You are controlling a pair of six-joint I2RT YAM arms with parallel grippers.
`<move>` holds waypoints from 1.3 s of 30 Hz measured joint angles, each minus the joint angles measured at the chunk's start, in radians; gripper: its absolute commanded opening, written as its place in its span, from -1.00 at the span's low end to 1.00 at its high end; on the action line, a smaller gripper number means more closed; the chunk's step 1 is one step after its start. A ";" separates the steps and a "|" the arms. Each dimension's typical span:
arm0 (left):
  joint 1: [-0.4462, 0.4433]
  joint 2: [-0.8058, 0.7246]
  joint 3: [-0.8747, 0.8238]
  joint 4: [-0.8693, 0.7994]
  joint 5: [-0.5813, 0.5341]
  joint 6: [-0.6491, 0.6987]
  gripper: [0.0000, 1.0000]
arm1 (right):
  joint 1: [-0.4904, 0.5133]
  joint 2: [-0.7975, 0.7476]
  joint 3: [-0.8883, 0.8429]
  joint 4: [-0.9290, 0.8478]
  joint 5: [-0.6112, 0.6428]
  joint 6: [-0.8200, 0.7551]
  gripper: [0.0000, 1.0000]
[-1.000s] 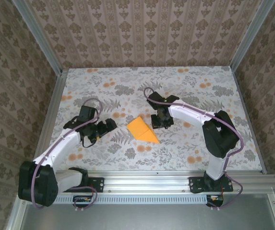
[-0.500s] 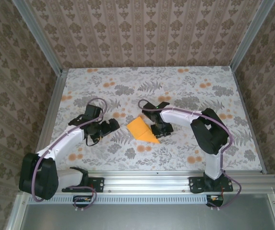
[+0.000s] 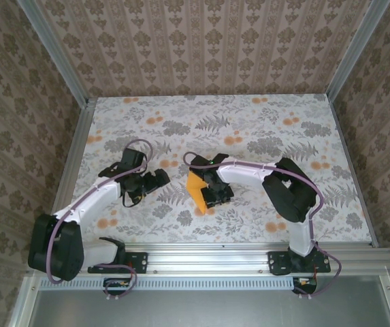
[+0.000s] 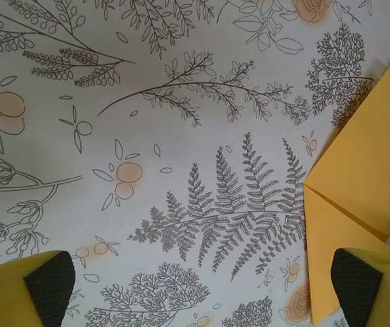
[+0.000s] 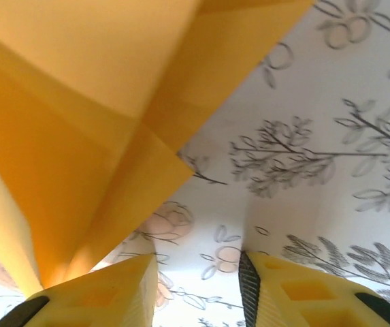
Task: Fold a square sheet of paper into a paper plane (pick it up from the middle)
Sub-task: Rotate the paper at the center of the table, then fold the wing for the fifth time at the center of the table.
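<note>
There is one orange sheet of paper (image 3: 195, 185), already folded, with creases and a pointed outline, and there are two grippers, one on each arm. The paper lies near the middle of the table (image 3: 283, 211), which has a cloth printed with grey ferns and small orange flowers. Walls (image 3: 215, 48) with patterned wallpaper stand on three sides, and a metal rail (image 3: 215, 255) runs along the near edge. From above, the right gripper (image 3: 213, 197) is over the right part of the paper and hides it, so the full shape cannot be seen. The left gripper (image 3: 155, 179) is just beside the paper, on its left side. In the left wrist view the left gripper (image 4: 201, 283) has its fingers (image 4: 35, 293) spread very wide, with the printed cloth between them. The paper (image 4: 358, 191) lies at the right edge, partly behind the right finger, and I cannot tell if they touch. In the right wrist view the right gripper (image 5: 198, 286) has its fingers (image 5: 297, 293) partly apart, and bare cloth shows in the gap. The paper (image 5: 79, 122) comes down to the left finger. It is not between the two fingers.
</note>
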 measured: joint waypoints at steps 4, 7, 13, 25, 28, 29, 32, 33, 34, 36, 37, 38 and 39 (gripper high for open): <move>0.000 0.009 0.000 0.023 0.009 -0.008 1.00 | -0.024 -0.051 -0.020 0.043 -0.006 0.013 -0.18; -0.002 0.014 0.000 0.040 0.019 -0.015 1.00 | -0.064 -0.155 -0.077 0.076 -0.016 0.014 -0.12; -0.017 0.036 0.000 0.065 0.033 -0.026 1.00 | -0.095 -0.266 -0.102 0.158 -0.086 0.020 0.02; -0.045 0.055 0.000 0.093 0.041 -0.045 1.00 | -0.093 -0.085 -0.040 0.211 -0.134 0.061 -0.11; -0.051 0.067 0.000 0.100 0.042 -0.045 1.00 | -0.093 -0.066 -0.039 0.210 -0.129 0.070 -0.20; -0.054 0.071 0.000 0.100 0.042 -0.045 1.00 | -0.093 -0.063 -0.039 0.210 -0.129 0.071 -0.22; -0.064 0.082 0.000 0.107 0.051 -0.045 0.97 | -0.093 -0.049 -0.039 0.210 -0.117 0.074 -0.25; -0.067 0.087 0.000 0.112 0.056 -0.048 0.96 | -0.093 -0.043 -0.039 0.210 -0.111 0.073 -0.26; -0.070 0.093 0.000 0.118 0.060 -0.050 0.94 | -0.093 -0.037 -0.039 0.210 -0.108 0.074 -0.28; -0.070 0.103 -0.002 0.135 0.074 -0.056 0.87 | -0.093 -0.021 -0.039 0.209 -0.101 0.077 -0.30; -0.076 0.108 -0.004 0.149 0.079 -0.060 0.82 | -0.093 -0.013 -0.039 0.206 -0.095 0.077 -0.31; -0.085 0.112 -0.007 0.164 0.087 -0.066 0.77 | -0.093 -0.011 -0.037 0.203 -0.092 0.079 -0.33; -0.096 0.117 -0.010 0.178 0.096 -0.071 0.72 | -0.093 -0.011 -0.032 0.201 -0.091 0.081 -0.35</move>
